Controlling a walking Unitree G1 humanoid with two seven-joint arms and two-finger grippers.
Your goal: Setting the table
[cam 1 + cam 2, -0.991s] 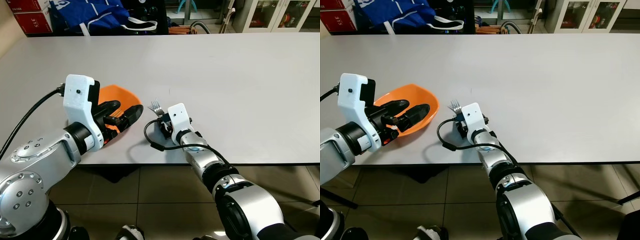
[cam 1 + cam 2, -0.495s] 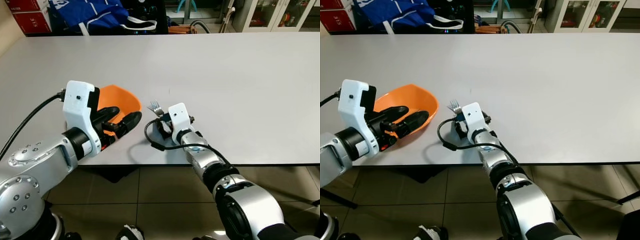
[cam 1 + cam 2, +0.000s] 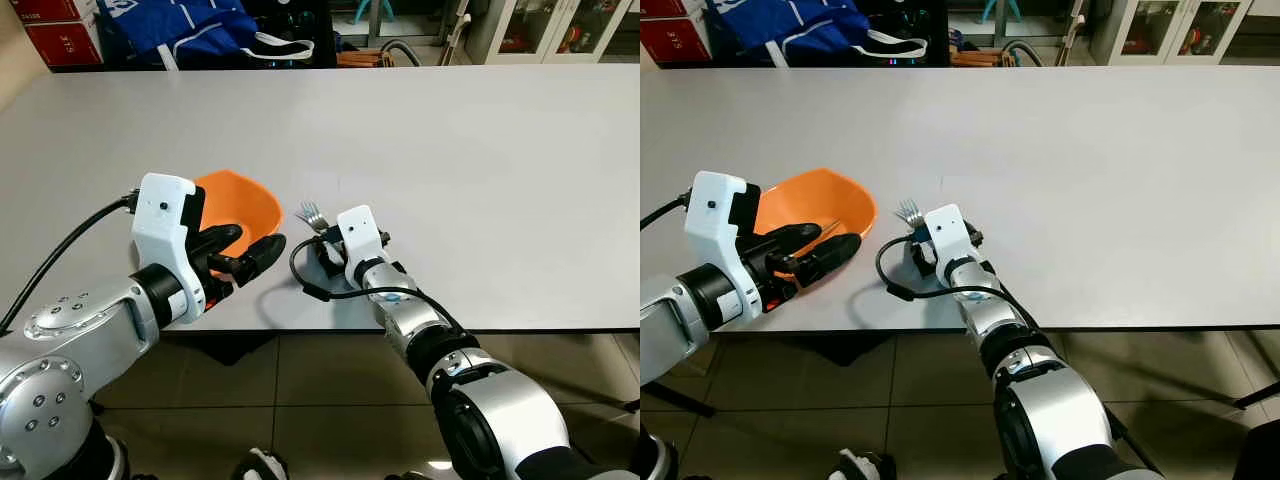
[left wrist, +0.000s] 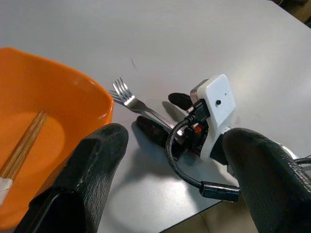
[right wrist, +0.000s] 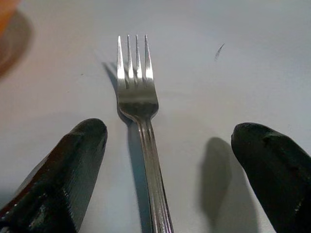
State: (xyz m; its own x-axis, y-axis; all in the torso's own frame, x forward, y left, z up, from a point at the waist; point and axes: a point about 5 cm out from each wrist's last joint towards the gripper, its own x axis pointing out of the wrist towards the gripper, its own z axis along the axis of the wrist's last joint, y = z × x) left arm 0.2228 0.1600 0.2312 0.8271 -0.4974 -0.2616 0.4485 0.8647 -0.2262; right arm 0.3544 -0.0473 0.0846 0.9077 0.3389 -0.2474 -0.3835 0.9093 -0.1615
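Item one, far left: left gripper [image 3: 240,254], fingers spread wide and empty, hanging at the near table edge just in front of the orange bowl [image 3: 240,200]; one black finger overlaps the bowl's near rim in the head views, though contact cannot be told. The bowl sits upright near the front-left of the grey table [image 3: 450,150]; inside it lies a pair of wooden chopsticks [image 4: 20,148], slanting down the inner wall. Item two, just right of the bowl and apart from it: a metal fork [image 5: 138,94], flat on the table, tines pointing away from the robot and slightly toward the bowl, handle running back toward the near edge. Item three: right gripper [image 5: 167,170], low over the table with its fingers parted widely on either side of the fork's handle, holding nothing; the wrist view shows the handle passing between the two pads, clear of both. Key relation: the fork's long axis runs nearly in line with the right gripper's reach, so the fingers straddle the handle crosswise, and the right arm is plainly the nearer one. Judgement: the next move appears to be a closing pinch on the handle; a flat, thin handle may slip or tip unless the fingers come right down to the tabletop. Background: blue fabric [image 3: 190,25] beyond the far edge.
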